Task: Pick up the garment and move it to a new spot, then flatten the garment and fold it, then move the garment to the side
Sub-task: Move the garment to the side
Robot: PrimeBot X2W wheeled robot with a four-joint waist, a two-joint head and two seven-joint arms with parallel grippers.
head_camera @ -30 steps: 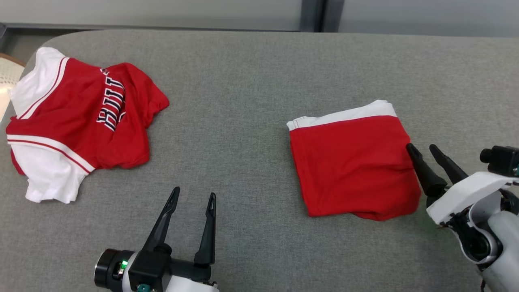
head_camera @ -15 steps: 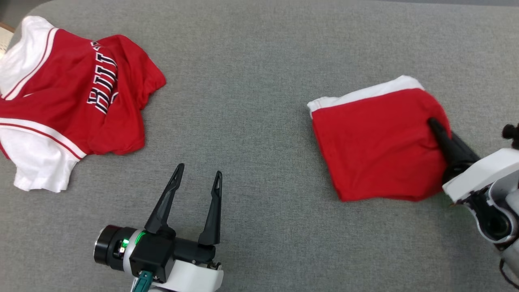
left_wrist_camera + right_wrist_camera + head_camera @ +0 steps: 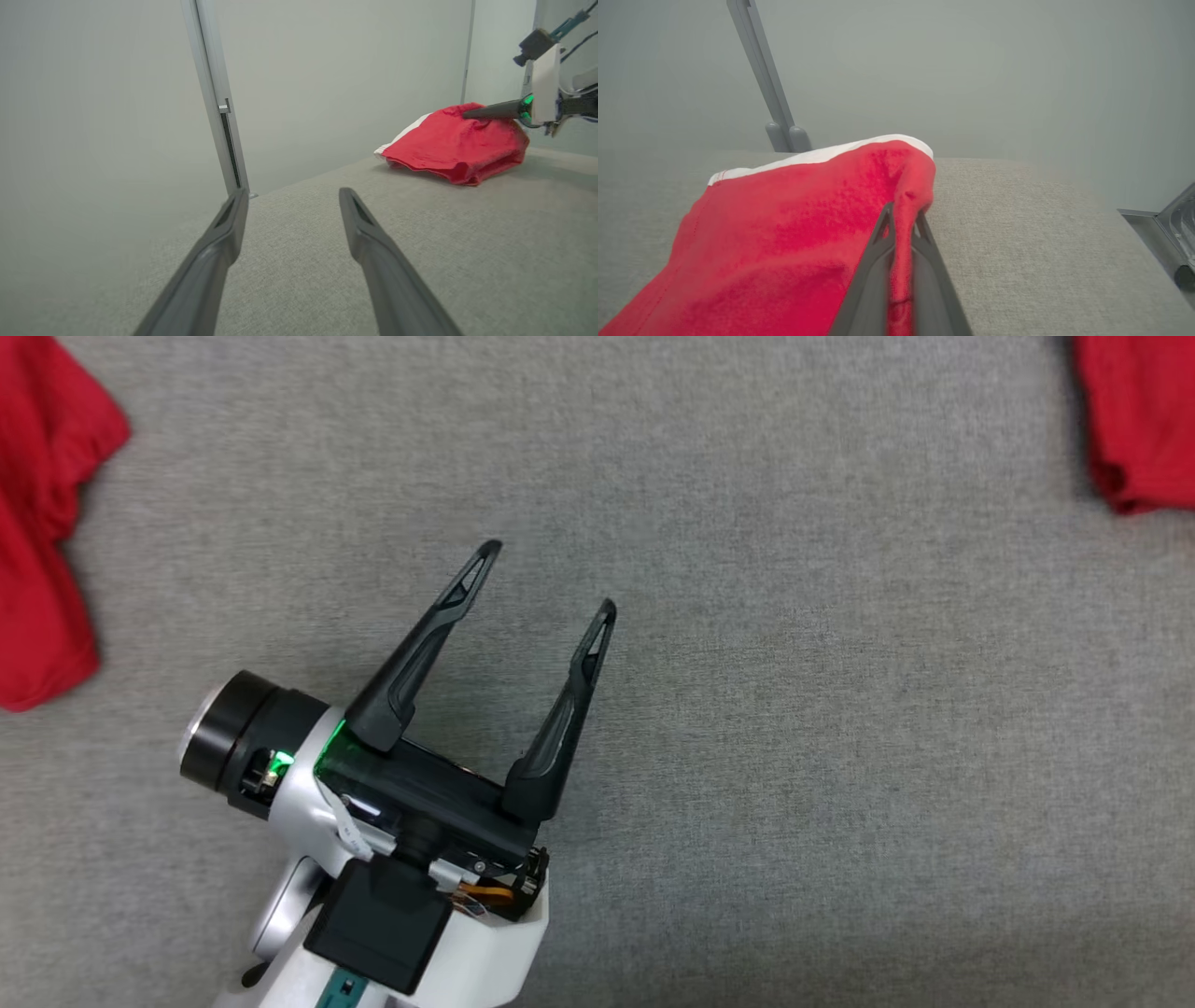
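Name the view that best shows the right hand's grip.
Right wrist view: the right hand is shut on a ridge of the folded garment, close up. Left wrist view shows it side-on, far off; head view catches the garment's corner.

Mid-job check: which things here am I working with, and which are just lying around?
In the job: folded red garment, pinched at its edge by the shut right gripper; left gripper, open and empty.
Lying about: second red garment at the head view's left edge; grey post.
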